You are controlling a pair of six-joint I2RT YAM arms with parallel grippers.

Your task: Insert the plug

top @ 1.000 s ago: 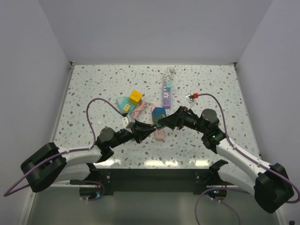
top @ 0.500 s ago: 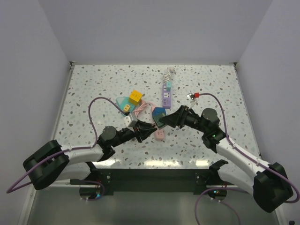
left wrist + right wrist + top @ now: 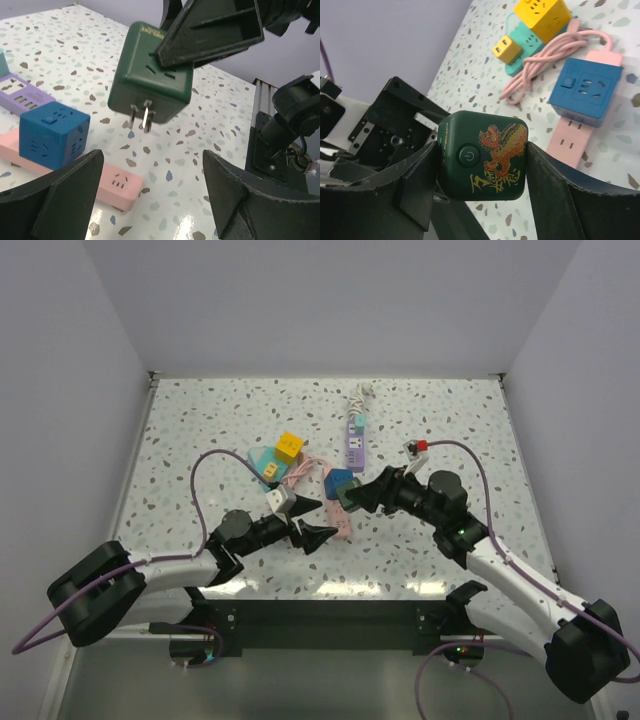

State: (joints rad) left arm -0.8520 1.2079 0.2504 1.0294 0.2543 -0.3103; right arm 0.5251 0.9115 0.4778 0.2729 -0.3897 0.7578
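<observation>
The plug (image 3: 482,155) is a dark green cube with a gold and red dragon and a power button. My right gripper (image 3: 482,161) is shut on its two sides and holds it in the air. Its two metal prongs (image 3: 140,117) point down over the speckled table, above and right of the pink power strip (image 3: 102,182). In the top view the plug (image 3: 349,496) hangs just right of the blue cube adapter (image 3: 339,482). My left gripper (image 3: 150,165) stands open and empty below the plug, apart from it. From above, the left gripper (image 3: 312,530) is beside the pink strip (image 3: 341,527).
A blue cube adapter (image 3: 52,135) sits on the pink strip's far end. A purple strip (image 3: 355,440) lies behind. A yellow cube (image 3: 289,447) and a small yellow plug (image 3: 507,48) sit on a teal strip (image 3: 262,460). A pink cable (image 3: 540,60) coils between them.
My left gripper has opened and let go of the green plug. The right gripper closed on the plug and now holds it alone.
</observation>
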